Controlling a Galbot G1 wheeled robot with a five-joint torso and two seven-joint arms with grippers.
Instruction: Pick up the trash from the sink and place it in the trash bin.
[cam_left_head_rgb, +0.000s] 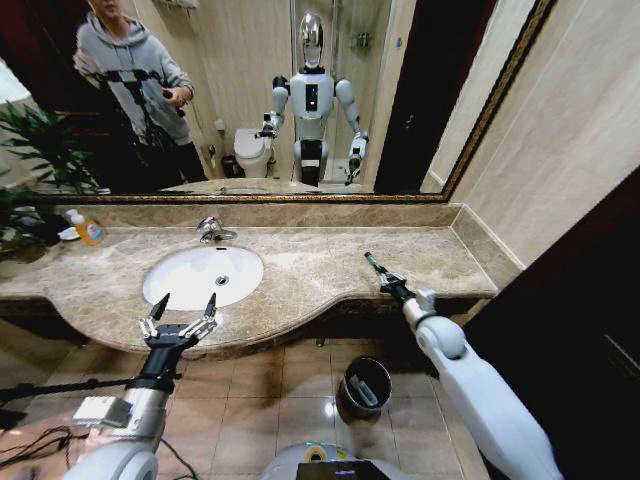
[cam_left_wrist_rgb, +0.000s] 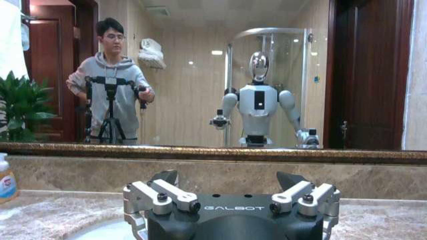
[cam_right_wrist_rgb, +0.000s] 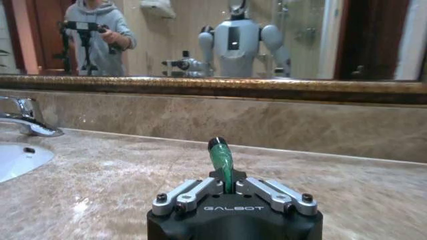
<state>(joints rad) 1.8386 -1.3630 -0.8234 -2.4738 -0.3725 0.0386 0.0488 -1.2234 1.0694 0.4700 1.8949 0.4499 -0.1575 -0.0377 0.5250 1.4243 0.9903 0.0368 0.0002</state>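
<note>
My right gripper (cam_left_head_rgb: 384, 279) is shut on a small green tube (cam_left_head_rgb: 372, 263) of trash, held over the marble counter to the right of the sink (cam_left_head_rgb: 168, 282). In the right wrist view the green tube (cam_right_wrist_rgb: 221, 159) stands up between the closed fingers of the gripper (cam_right_wrist_rgb: 227, 186). My left gripper (cam_left_head_rgb: 184, 308) hovers open at the sink's front rim, with nothing between its fingers (cam_left_wrist_rgb: 167, 176). The trash bin (cam_left_head_rgb: 351, 378), dark with a shiny rim, stands on the floor below the counter, between my two arms.
A chrome faucet (cam_left_head_rgb: 211, 230) rises behind the basin. An orange bottle (cam_left_head_rgb: 88, 231) and a plant (cam_left_head_rgb: 30, 150) occupy the counter's far left. A mirror and wall back the counter, with a dark door panel at the right. Cables lie on the tiled floor at the left.
</note>
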